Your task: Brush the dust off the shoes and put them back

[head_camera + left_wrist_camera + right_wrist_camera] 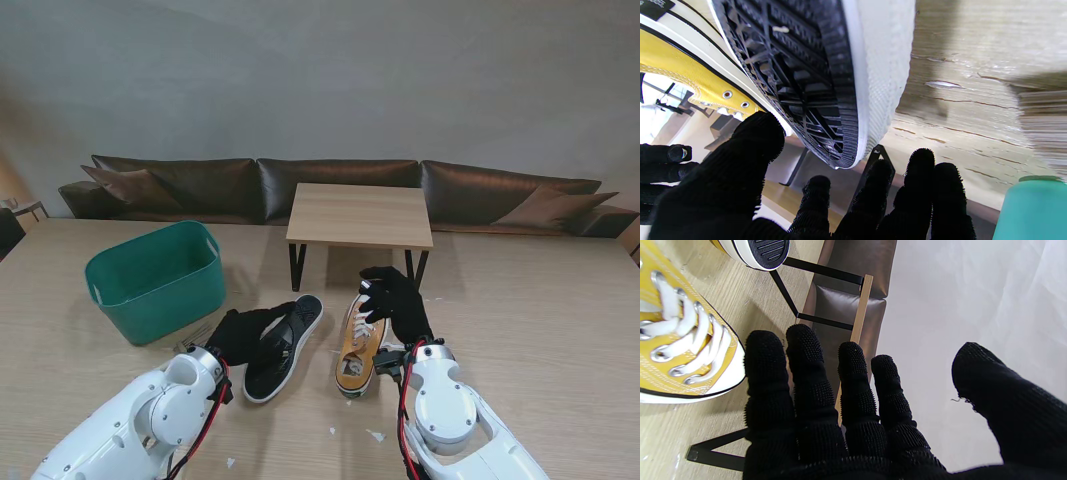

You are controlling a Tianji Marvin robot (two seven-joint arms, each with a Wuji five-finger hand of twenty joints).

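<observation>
The left hand (243,332) has its black-gloved fingers (873,196) spread and holding nothing; the tipped-over shoe (284,346), black sole showing, lies against the fingertips, its sole just past the thumb in the left wrist view. The right hand (395,300) also has its fingers (806,380) straight and apart, gripping nothing, resting by the laces and toe of the upright yellow shoe (361,343). Both shoes lie side by side on the tabletop (540,330), nearer to me than the small wooden stand (361,215). A green basket (155,280) sits to the left of the shoes.
</observation>
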